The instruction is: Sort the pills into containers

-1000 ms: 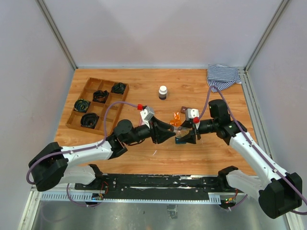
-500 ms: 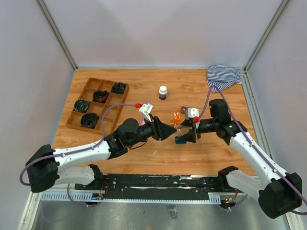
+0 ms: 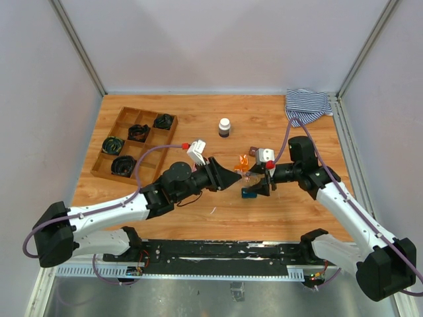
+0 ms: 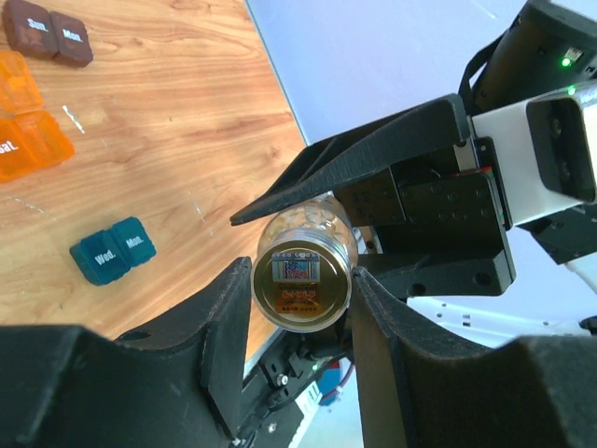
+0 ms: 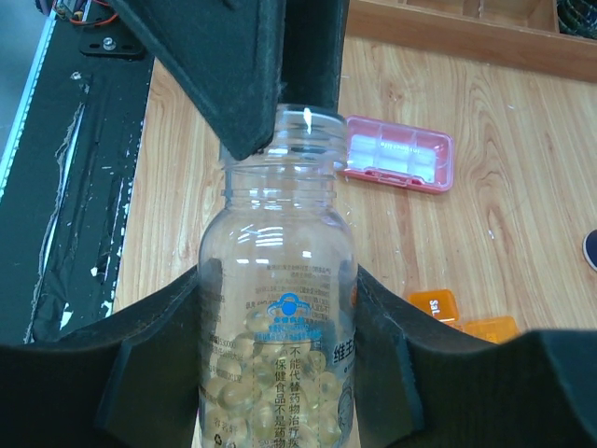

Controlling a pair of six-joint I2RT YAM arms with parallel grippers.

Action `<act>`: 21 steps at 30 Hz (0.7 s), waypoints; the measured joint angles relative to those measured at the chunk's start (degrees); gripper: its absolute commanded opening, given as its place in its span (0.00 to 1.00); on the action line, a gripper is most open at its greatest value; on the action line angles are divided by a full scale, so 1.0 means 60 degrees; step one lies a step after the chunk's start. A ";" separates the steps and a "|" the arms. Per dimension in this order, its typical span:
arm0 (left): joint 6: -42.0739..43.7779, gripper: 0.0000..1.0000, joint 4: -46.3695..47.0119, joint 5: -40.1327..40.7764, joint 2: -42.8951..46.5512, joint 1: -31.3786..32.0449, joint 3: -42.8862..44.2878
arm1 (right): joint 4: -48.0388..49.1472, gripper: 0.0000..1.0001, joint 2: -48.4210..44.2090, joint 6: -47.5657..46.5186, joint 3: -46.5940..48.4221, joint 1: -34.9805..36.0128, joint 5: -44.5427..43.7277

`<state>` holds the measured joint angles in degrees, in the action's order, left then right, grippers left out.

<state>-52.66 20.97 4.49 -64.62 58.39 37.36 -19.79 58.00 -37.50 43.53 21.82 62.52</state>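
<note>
Pill bottle: clear, part-filled with yellow capsules, held above the table centre, clamped in the right gripper.
Cap: pinched by the left gripper at the bottle's mouth; the threads are bare, so uncapping is probably done.
Pink case, orange case, teal case, brown case: all shut, no pills sorted.
Room: open wood rearward; wooden tray well apart on the left.

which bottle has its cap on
The small dark white-capped bottle standing on the table; the clear bottle in the right claw has a bare threaded neck.
</note>
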 measured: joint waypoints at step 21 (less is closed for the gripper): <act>0.0066 0.29 -0.0521 0.2401 0.0867 -0.0084 -0.0605 | -0.0259 0.01 -0.0026 -0.0004 0.0000 0.0000 0.0248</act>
<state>-52.27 17.85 18.90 -59.42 57.89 33.74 -21.34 57.84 -37.52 43.53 21.82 64.01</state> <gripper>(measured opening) 0.450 0.536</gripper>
